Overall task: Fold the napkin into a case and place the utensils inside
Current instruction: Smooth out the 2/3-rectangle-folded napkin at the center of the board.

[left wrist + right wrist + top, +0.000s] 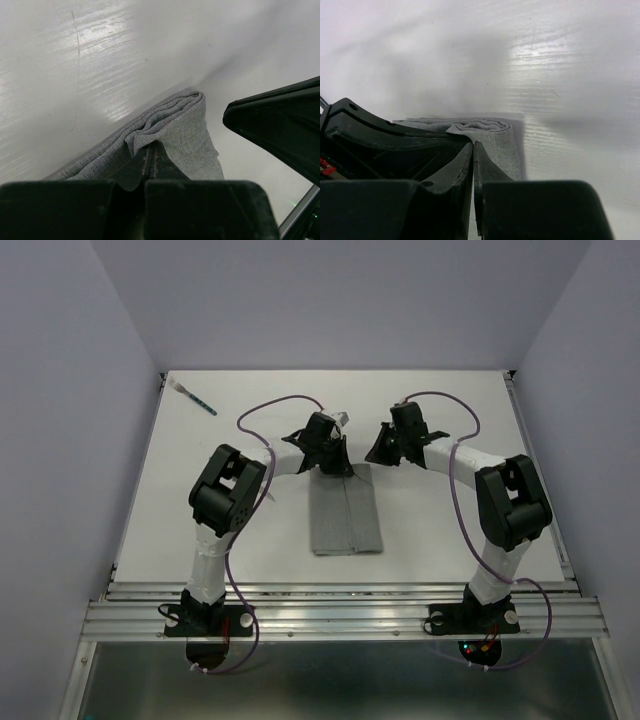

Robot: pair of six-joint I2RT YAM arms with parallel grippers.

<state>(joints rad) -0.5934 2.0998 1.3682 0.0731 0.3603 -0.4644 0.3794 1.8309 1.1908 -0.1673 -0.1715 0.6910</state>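
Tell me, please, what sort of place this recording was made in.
Probably a robotics lab test cell: a white table boxed in by plain walls, a left arm and right arm bolted to an aluminium rail, and a folded napkin and two utensils as props.

White table (450,530), folded grey napkin (345,515), teal-handled utensil (200,402)

You are looking at the left pincer (335,462) and right pincer (381,450) crowding the far end of the napkin (346,518), leaving only a narrow gap between them. The counter (460,540) is lying open along its left, right and near edges. One utensil (196,398) is sitting by the far left corner.
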